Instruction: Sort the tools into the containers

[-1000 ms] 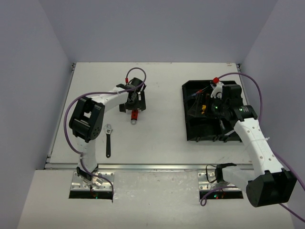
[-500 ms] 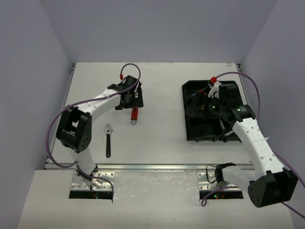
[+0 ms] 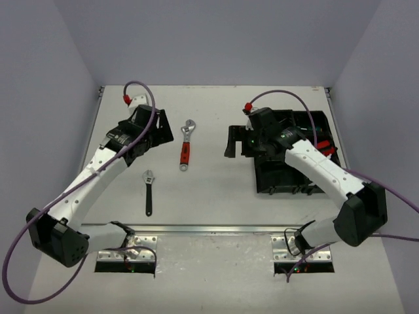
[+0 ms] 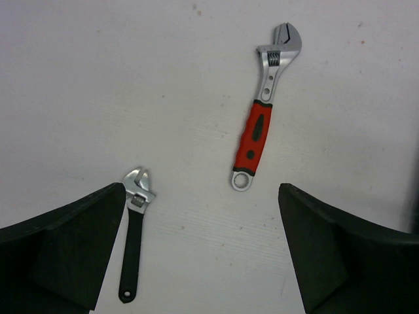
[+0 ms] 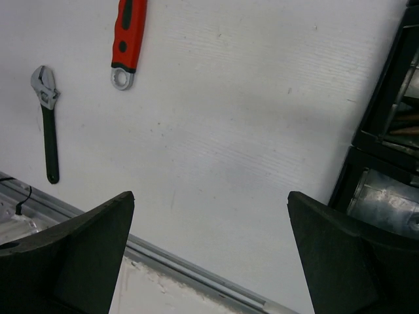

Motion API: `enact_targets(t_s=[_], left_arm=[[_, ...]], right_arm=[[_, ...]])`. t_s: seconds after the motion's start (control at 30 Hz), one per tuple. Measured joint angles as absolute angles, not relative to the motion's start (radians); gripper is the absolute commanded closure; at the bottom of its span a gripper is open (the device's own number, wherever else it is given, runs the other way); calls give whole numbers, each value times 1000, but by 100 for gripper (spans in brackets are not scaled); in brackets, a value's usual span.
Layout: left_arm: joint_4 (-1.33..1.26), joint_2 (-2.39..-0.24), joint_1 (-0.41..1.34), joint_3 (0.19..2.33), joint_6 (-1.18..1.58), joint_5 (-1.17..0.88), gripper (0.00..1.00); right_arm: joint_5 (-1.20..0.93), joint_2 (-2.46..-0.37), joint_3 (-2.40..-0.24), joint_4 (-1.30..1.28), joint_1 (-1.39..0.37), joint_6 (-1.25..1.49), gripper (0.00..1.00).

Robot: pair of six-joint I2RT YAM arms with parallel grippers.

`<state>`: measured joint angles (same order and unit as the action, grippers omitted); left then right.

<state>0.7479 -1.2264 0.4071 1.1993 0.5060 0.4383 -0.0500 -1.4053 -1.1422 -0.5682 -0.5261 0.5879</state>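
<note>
A red-handled wrench [image 3: 186,148] [image 4: 258,131] [image 5: 129,36] lies on the white table, silver head pointing away from the arms. A small black-handled wrench [image 3: 148,191] [image 4: 134,242] [image 5: 47,124] lies nearer the front, to its left. My left gripper [image 3: 160,134] [image 4: 201,190] hangs open and empty left of the red wrench. My right gripper [image 3: 237,141] [image 5: 209,196] is open and empty above bare table, just left of the black organiser tray [image 3: 265,183] [image 5: 366,150]. Its arm hides most of the compartments; some tools show inside.
The table's metal front rail [image 3: 209,228] [image 5: 196,275] runs along the near edge. Pale walls close in the back and both sides. Purple cables loop off both arms.
My left gripper has pulled back to the left off the red-handled wrench, which now lies uncovered. My right gripper has swung left from over the tray to the table beside it.
</note>
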Motion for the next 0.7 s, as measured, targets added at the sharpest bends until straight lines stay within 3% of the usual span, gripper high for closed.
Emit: enact_targets(t_s=[0.23,0.7], left_arm=[[738,-1063,404,1104,467,434,0],[615,-1322,404,1067,495,190,0]], right_arm=[[112,-1483,-1197,-540,-644,659,1],[252,-1273,-1192,-572,-648,632,1]])
